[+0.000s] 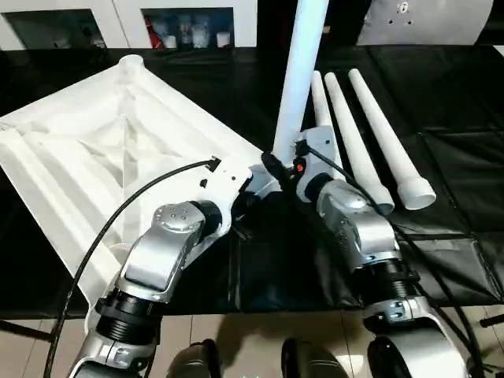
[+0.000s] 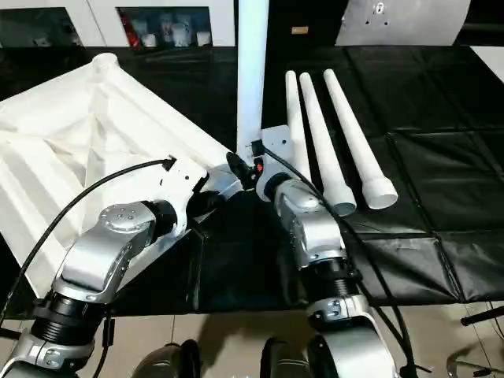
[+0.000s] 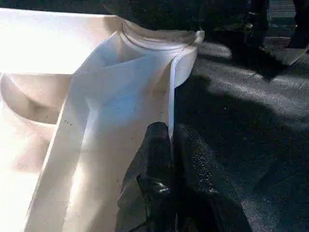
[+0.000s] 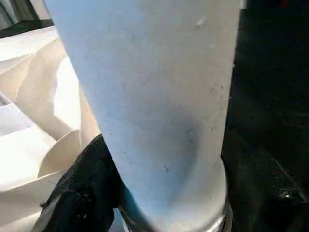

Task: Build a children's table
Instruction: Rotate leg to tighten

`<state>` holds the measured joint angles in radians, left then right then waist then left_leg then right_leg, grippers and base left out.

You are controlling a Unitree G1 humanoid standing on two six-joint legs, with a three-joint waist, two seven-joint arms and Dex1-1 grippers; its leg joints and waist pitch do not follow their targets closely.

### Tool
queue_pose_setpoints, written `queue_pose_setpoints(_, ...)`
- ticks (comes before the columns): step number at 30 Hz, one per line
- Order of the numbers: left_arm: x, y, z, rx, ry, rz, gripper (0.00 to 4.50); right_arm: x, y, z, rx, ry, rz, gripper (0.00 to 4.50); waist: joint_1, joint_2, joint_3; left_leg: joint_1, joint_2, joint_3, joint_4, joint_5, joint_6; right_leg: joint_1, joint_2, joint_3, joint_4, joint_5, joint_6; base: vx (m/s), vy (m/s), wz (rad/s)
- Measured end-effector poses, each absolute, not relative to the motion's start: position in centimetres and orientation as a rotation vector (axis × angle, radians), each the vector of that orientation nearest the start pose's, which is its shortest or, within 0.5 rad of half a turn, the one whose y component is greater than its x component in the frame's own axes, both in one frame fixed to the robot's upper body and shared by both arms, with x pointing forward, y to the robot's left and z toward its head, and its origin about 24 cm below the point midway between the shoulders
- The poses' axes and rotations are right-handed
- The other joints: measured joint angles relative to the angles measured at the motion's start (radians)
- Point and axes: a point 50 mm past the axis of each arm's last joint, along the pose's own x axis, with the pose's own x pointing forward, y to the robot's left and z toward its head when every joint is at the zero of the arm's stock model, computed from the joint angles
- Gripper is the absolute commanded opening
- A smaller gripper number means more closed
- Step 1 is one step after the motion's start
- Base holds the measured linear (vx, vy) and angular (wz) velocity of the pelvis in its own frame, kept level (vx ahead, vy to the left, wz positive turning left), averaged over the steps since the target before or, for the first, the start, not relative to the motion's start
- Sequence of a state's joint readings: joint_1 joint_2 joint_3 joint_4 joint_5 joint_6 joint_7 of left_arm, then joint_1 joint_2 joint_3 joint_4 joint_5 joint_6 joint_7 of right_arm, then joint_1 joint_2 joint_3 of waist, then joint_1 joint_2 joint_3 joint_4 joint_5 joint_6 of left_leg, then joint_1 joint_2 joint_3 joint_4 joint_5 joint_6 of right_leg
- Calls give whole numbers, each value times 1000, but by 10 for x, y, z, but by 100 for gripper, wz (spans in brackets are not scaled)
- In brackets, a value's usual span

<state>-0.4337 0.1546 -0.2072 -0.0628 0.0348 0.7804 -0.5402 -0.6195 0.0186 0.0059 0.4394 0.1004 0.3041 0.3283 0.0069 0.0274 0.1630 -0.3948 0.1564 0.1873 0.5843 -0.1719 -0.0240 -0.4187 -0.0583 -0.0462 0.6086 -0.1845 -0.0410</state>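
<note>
Here the top (image 1: 102, 150) lies underside up, its near corner socket (image 3: 161, 38) just ahead of the left gripper (image 3: 171, 145), whose fingers pinch the rim. The right gripper (image 1: 277, 169) clamps an upright leg (image 1: 299, 75) entering that socket; I judge seating is underway, needing repeated turns with regripping to screw it in. Beyond the right gripper, three legs (image 1: 354, 134) lie on black matting (image 1: 457, 157), with a cabinet (image 1: 189, 24) behind.

Head stereo pair looks down over the table top (image 1: 94, 150); wrist cameras view its near corner socket (image 3: 161, 41) closely.
</note>
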Motion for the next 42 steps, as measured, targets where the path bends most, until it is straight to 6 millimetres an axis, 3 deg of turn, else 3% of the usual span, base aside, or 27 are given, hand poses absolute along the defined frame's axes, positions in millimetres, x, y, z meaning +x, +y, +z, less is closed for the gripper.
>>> queue_pose_setpoints(2,301,89,93,234,375,-713,0,351,-74,92,74,148,523,267,-1,0,0,0,0,0,0,0,0,0,0,0,0,0,0,0,0,0)
queue_pose_setpoints(4,301,90,93,239,375,-711,0,351,-73,92,75,148,524,323,-2,0,0,0,0,0,-1,0,0,0,0,0,0,0,0,0,0,0)
queue_pose_setpoints(10,302,95,94,263,377,-734,0,350,-69,93,106,143,547,369,-6,0,0,1,0,0,-3,0,0,-1,0,0,0,0,1,0,0,0)
queue_pose_setpoints(17,305,109,95,297,347,-805,0,339,-87,90,91,148,654,438,10,0,0,0,0,0,-9,2,1,-3,0,-1,-3,-2,3,0,0,0)
queue_pose_setpoints(22,307,124,97,365,321,-867,0,330,-111,92,-3,144,745,444,24,1,0,-8,0,0,-8,4,4,-10,1,-1,-2,-1,3,0,0,0)
queue_pose_setpoints(30,303,148,97,439,318,-1032,0,324,-147,111,-170,84,919,444,38,1,0,-8,0,1,-7,4,4,-10,0,-1,-2,-1,2,0,0,0)
queue_pose_setpoints(37,299,150,96,505,314,-1208,0,321,-152,123,-330,71,1127,444,60,0,0,-8,0,1,-1,4,5,-10,0,-1,3,-1,2,0,0,0)
queue_pose_setpoints(42,296,145,94,532,313,-1302,0,316,-146,115,-351,123,1257,444,63,0,0,-8,1,1,4,3,6,-7,-1,-1,4,0,1,0,0,0)
